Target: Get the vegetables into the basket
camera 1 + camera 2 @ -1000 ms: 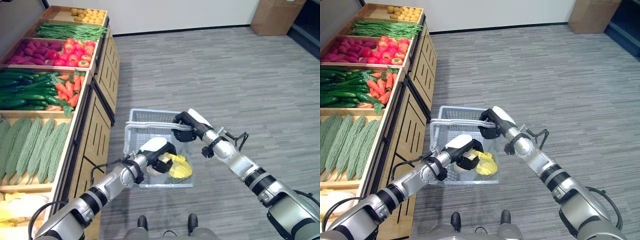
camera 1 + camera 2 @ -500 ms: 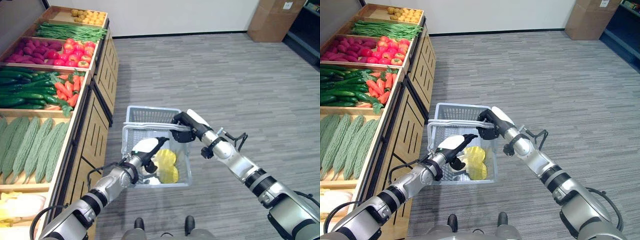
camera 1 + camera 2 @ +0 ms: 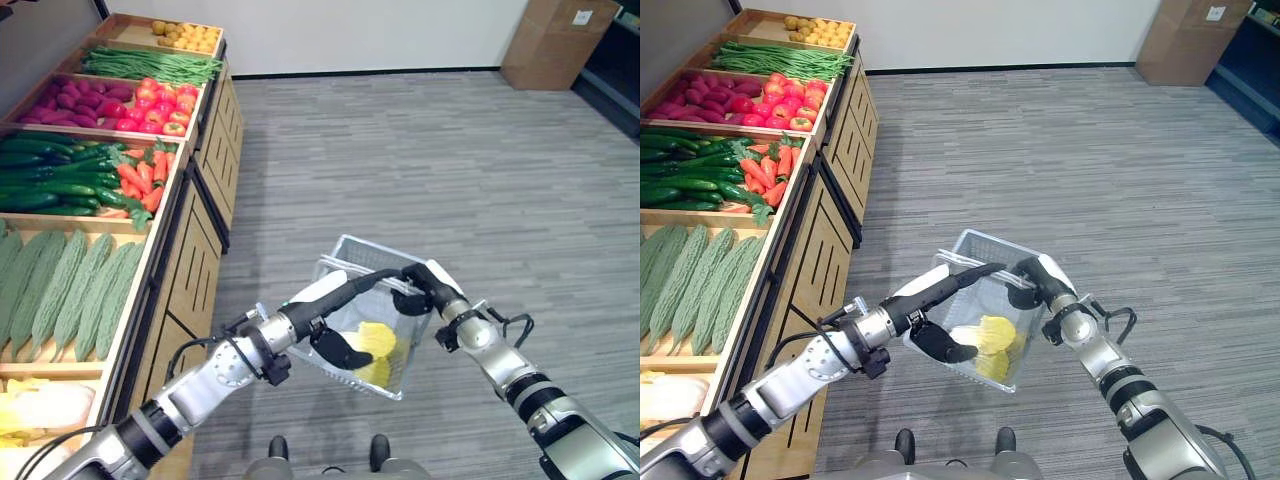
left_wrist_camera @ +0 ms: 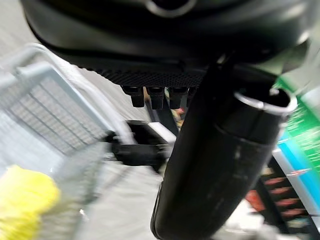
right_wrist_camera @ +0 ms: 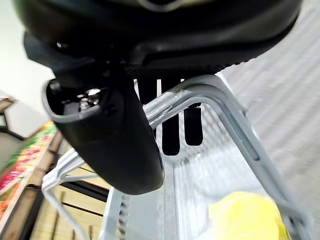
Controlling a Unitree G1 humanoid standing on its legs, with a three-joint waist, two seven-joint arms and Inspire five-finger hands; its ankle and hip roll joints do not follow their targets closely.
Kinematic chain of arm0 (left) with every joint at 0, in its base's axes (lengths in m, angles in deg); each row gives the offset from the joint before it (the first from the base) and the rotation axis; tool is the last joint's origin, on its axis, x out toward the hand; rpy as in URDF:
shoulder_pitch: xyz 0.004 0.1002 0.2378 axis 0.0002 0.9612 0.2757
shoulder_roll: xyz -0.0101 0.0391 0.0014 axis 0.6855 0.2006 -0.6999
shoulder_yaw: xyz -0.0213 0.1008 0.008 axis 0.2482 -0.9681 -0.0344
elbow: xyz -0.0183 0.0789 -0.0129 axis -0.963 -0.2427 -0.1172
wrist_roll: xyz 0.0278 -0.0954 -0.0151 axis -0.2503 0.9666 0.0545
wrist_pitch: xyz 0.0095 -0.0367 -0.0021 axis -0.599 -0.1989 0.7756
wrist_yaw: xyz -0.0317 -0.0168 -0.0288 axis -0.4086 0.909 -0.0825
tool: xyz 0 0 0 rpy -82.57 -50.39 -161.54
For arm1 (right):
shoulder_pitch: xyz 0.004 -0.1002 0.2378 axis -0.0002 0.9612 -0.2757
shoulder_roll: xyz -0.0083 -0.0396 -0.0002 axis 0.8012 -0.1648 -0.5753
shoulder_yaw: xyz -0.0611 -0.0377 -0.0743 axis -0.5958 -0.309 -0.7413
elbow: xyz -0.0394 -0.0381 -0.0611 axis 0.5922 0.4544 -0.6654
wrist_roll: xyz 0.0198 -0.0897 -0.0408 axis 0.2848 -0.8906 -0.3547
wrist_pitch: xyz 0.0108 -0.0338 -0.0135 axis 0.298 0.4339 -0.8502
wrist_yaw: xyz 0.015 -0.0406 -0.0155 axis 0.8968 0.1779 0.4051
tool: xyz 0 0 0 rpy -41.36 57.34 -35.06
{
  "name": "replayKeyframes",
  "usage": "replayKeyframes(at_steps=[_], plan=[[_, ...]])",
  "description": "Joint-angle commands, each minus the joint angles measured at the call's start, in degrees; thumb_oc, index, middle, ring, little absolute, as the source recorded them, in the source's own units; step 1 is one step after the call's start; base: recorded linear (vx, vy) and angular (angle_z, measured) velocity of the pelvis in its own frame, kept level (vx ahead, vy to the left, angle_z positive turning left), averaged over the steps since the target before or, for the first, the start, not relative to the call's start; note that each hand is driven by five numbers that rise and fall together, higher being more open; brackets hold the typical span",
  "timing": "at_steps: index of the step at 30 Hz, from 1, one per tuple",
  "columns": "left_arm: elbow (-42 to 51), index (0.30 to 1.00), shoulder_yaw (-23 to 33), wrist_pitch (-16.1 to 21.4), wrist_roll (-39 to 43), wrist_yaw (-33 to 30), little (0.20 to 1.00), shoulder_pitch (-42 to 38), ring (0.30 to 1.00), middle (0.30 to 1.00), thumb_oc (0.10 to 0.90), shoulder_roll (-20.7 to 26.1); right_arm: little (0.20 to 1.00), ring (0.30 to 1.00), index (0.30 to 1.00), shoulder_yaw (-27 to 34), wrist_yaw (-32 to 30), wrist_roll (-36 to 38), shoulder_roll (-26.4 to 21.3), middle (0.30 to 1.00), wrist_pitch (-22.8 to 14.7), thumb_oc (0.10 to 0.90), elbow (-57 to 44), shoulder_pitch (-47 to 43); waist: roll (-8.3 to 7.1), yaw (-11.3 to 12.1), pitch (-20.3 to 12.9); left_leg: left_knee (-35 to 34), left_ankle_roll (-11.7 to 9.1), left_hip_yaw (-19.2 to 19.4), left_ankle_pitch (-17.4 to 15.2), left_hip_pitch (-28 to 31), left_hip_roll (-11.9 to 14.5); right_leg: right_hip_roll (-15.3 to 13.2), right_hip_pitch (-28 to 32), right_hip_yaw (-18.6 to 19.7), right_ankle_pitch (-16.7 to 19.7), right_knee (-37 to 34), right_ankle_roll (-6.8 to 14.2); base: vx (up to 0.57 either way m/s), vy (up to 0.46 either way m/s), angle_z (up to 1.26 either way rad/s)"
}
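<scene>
A light grey wire basket [image 3: 400,345] hangs tilted above the floor, in front of me. My right hand [image 3: 428,286] is shut on its handles [image 5: 210,97], which pass between its fingers and thumb. A yellow leafy vegetable [image 3: 372,345] lies inside the basket, and it also shows in the right wrist view [image 5: 245,215]. My left hand [image 3: 325,298] stretches over the basket's near rim with its fingers straight and holds nothing. Its dark thumb [image 3: 335,347] hovers over the basket's opening.
A wooden produce stand [image 3: 195,250] runs along the left, holding bitter gourds [image 3: 60,290], cucumbers [image 3: 40,180], carrots [image 3: 135,180], tomatoes [image 3: 160,100] and green beans [image 3: 150,65]. A cardboard box [image 3: 565,40] stands at the far right on grey floor.
The left hand let go of the yellow vegetable, which now lies in the basket, and straightened its fingers over the rim. The right hand swung the basket rightward and tilted it. The camera shifted.
</scene>
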Motion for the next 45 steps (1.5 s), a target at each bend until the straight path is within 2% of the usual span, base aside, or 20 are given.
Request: replayKeyframes(at_steps=[1, 7, 8, 10, 13, 14, 15, 16, 18, 19, 20, 21, 23, 25, 28, 32, 33, 35, 42, 45], plan=[[-0.96, 1.0, 4.4, 2.77, 15.55, 1.13, 1.0, 2.91, 1.0, 1.0, 0.9, -1.42, 0.3, 0.3, 0.3, 7.1, -3.88, -1.84, -2.14, 0.3, -5.05, 0.4, -2.12, -4.17, -1.2, 1.06, -4.82, 0.08, -0.64, -0.29, -2.01, -0.56, -0.48, -1.23, 1.77, -0.94, -0.03, 0.02, 3.72, -0.04, -0.006, 0.01], [-5.32, 1.0, 14.63, 1.58, 21.27, -1.63, 1.0, 14.9, 1.0, 1.0, 0.9, -3.05, 0.3, 0.3, 0.3, 14.39, -5.4, -3.21, -2.84, 0.3, -5.65, 0.4, -0.95, 6.55, -1.07, 1.38, -4.41, 0.08, -0.67, -0.82, -1.35, -1.0, -0.56, -1.28, 1.74, -1.58, 0.22, 0.02, 3.73, -0.01, -0.003, 0.01], [-5.28, 1.0, 14.64, 1.58, 21.25, -1.63, 1.0, 14.98, 1.0, 1.0, 0.9, -3.04, 0.3, 0.3, 0.3, 14.4, -5.4, -3.23, -2.83, 0.3, -5.64, 0.4, -1.01, 6.64, -1.08, 1.35, -4.46, 0.08, -0.67, -0.84, -1.35, -1.0, -0.56, -1.28, 1.75, -1.61, 0.2, 0.02, 3.73, 0.0, 0.0, 0.0], [-9.52, 1.0, 19.12, 1.43, 16.99, -2.07, 1.0, 18.93, 1.0, 1.0, 0.9, -3.54, 0.3, 0.3, 0.3, 17.9, -5.67, -3.83, -3.16, 0.3, -5.93, 0.4, 0.14, 11.03, -1.16, 1.34, -4.27, 0.08, -0.76, -1.18, -1.12, -1.18, -0.46, -1.27, 1.73, -2.0, 0.23, 0.02, 3.74, -0.01, -0.02, 0.05], [-17.88, 1.0, 23.27, 1.28, 11.52, -3.83, 1.0, 21.95, 1.0, 1.0, 0.9, -5.71, 0.3, 0.3, 0.3, 21.51, -5.52, -3.5, -3.06, 0.3, -6.09, 0.4, -0.01, 15.21, -1.27, 1.28, -4.18, 0.08, -0.8, -1.23, -0.97, -1.29, -0.38, -1.18, 1.62, -2.18, 0.25, 0.02, 3.78, 0.0, -0.024, 0.06], [-17.89, 1.0, 23.26, 1.28, 11.52, -3.83, 1.0, 21.94, 1.0, 1.0, 0.9, -5.72, 0.3, 0.3, 0.3, 21.52, -5.52, -3.5, -3.07, 0.3, -6.09, 0.4, -0.02, 15.21, -1.26, 1.28, -4.18, 0.08, -0.8, -1.24, -0.97, -1.3, -0.37, -1.17, 1.62, -2.19, 0.25, 0.02, 3.78, 0.0, 0.0, 0.0], [-24.19, 1.0, 24.68, 0.5, 10.04, -5.34, 1.0, 22.62, 1.0, 1.0, 0.9, -8.13, 0.3, 0.3, 0.3, 22.2, -5.55, -3.63, -2.94, 0.3, -6.09, 0.4, 0.2, 16.44, -1.21, 1.15, -4.04, 0.08, -0.79, -1.17, -0.86, -1.31, -0.34, -1.16, 1.55, -2.19, 0.28, 0.02, 3.74, 0.0, 0.0, 0.0], [-32.58, 1.0, 26.48, -0.11, 3.59, -6.51, 1.0, 22.75, 1.0, 1.0, 0.9, -10.15, 0.3, 0.3, 0.3, 23.48, -5.16, -3.92, -2.89, 0.3, -5.97, 0.4, 1.16, 18.17, -1.23, 0.99, -3.92, 0.08, -0.79, -1.14, -0.73, -1.4, -0.27, -1.11, 1.41, -2.14, 0.26, 0.02, 3.71, 0.0, 0.0, 0.0], [-36.52, 1.0, 26.87, -0.36, 3.09, -6.05, 1.0, 22.72, 1.0, 1.0, 0.9, -11.45, 0.3, 0.3, 0.3, 24.23, -4.94, -4.2, -3.02, 0.3, -5.86, 0.4, 0.95, 19.07, -1.19, 0.89, -3.86, 0.08, -0.82, -1.0, -0.72, -1.35, -0.25, -1.08, 1.4, -2.1, 0.22, 0.02, 3.73, 0.0, -0.004, -0.02], [-48.77, 1.0, 29.07, -2.21, 5.01, -6.31, 1.0, 21.14, 1.0, 1.0, 0.9, -15.73, 0.3, 0.3, 0.3, 24.68, -4.72, -4.06, -2.67, 0.3, -5.68, 0.4, 2.13, 19.86, -1.18, 0.54, -3.84, 0.08, -0.85, -0.69, -0.62, -1.42, -0.15, -0.99, 1.13, -1.8, 0.29, 0.02, 3.67, -0.01, -0.009, -0.05], [-54.99, 1.0, 31.82, -1.91, 3.48, -7.8, 1.0, 19.73, 1.0, 1.0, 0.9, -18.44, 0.3, 0.3, 0.3, 25.51, -4.74, -3.88, -1.87, 0.3, -5.68, 0.4, 3.19, 21.06, -1.17, 0.23, -3.77, 0.08, -0.84, -0.41, -0.63, -1.42, -0.1, -0.84, 0.95, -1.51, 0.34, 0.02, 3.59, -0.01, -0.005, -0.09], [-55.06, 1.0, 31.82, -1.86, 3.47, -7.8, 1.0, 19.68, 1.0, 1.0, 0.9, -18.47, 0.3, 0.3, 0.3, 25.5, -4.74, -3.88, -1.89, 0.3, -5.69, 0.4, 3.2, 21.03, -1.15, 0.22, -3.75, 0.08, -0.85, -0.4, -0.63, -1.42, -0.1, -0.84, 0.95, -1.51, 0.34, 0.02, 3.58, -0.01, -0.003, -0.09], [-63.99, 1.0, 35.45, -2.39, 1.4, -9.51, 1.0, 18.09, 1.0, 1.0, 0.9, -21.65, 0.3, 0.3, 0.3, 26.78, -4.58, -3.46, -0.38, 0.3, -5.65, 0.4, 5.21, 23.46, -1.29, -0.23, -3.79, 0.08, -0.94, -0.12, -0.61, -1.51, 0.09, -0.69, 0.56, -1.27, 0.42, 0.02, 3.44, 0.0, -0.004, -0.03], [-66.8, 1.0, 35.87, -2.47, -0.25, -9.72, 1.0, 17.55, 1.0, 1.0, 0.9, -22.03, 0.3, 0.3, 0.3, 26.85, -4.67, -3.49, -0.13, 0.3, -5.6, 0.4, 5.43, 23.72, -1.33, -0.39, -3.76, 0.08, -0.96, -0.05, -0.62, -1.49, 0.16, -0.62, 0.56, -1.21, 0.41, 0.02, 3.42, 0.0, 0.0, 0.0], [-76.17, 1.0, 36.98, -3.34, -11.37, -13.07, 1.0, 15.47, 1.0, 1.0, 0.9, -23.05, 0.3, 0.3, 0.3, 28.32, -5.37, -1.64, 1.51, 0.3, -5.89, 0.4, 7.58, 25.13, -1.53, -0.95, -3.82, 0.08, -1.13, 0.33, -0.77, -1.33, 0.44, -0.45, 0.52, -0.75, 0.33, 0.04, 3.27, 0.0, 0.0, 0.0], [-82.57, 1.0, 37.88, -4.57, -17.42, -15.06, 1.0, 14.28, 1.0, 1.0, 0.9, -23.75, 0.3, 0.3, 0.3, 28.06, -5.67, -1.11, 2.33, 0.3, -6.01, 0.4, 8.59, 25.85, -1.6, -1.25, -3.83, 0.08, -1.26, 0.69, -0.86, -1.08, 0.63, -0.23, 0.38, -0.39, 0.24, 0.14, 3.14, 0.01, -0.013, -0.09], [-85.6, 1.0, 36.84, -5.4, -23.74, -17.01, 1.0, 14.23, 1.0, 1.0, 0.9, -23.86, 0.3, 0.3, 0.3, 27.49, -5.79, -0.86, 2.87, 0.3, -6.1, 0.4, 10.59, 25.99, -1.64, -1.33, -3.88, 0.08, -1.39, 0.84, -0.9, -0.9, 0.82, -0.02, 0.4, -0.3, 0.1, 0.2, 3.04, 0.02, -0.027, -0.17], [-86.18, 1.0, 36.28, -6.11, -26.88, -18.3, 1.0, 14.41, 1.0, 1.0, 0.9, -24.1, 0.3, 0.3, 0.3, 27.17, -5.74, -0.76, 2.97, 0.3, -6.11, 0.4, 10.89, 26.34, -1.58, -1.35, -3.75, 0.08, -1.47, 0.96, -0.93, -0.78, 0.95, 0.08, 0.39, -0.19, 0.05, 0.24, 2.98, 0.01, -0.026, -0.16], [-86.04, 1.0, 35.25, -6.62, -28.05, -19.06, 1.0, 15.18, 1.0, 1.0, 0.9, -25.6, 0.3, 0.3, 0.3, 26.92, -5.63, -0.02, 3.86, 0.3, -5.62, 0.4, 12.44, 27.23, -1.28, -1.35, -2.66, 0.08, -1.89, 0.59, -0.29, -1.06, 1.63, 0.61, 0.23, -0.61, -0.86, 1.2, 2.55, 0.0, -0.045, 0.0], [-85.26, 1.0, 34.82, -6.56, -26.49, -19.6, 1.0, 14.46, 1.0, 1.0, 0.9, -25.82, 0.3, 0.3, 0.3, 26.66, -5.7, 0.56, 4.26, 0.3, -5.61, 0.4, 13.31, 27.13, -0.94, -1.29, -1.34, 0.08, -1.94, -0.11, 0.4, -1.69, 2.29, 1.08, -1.85, -1.1, -2.76, 5.48, 1.85, -0.04, -0.068, 0.06]])
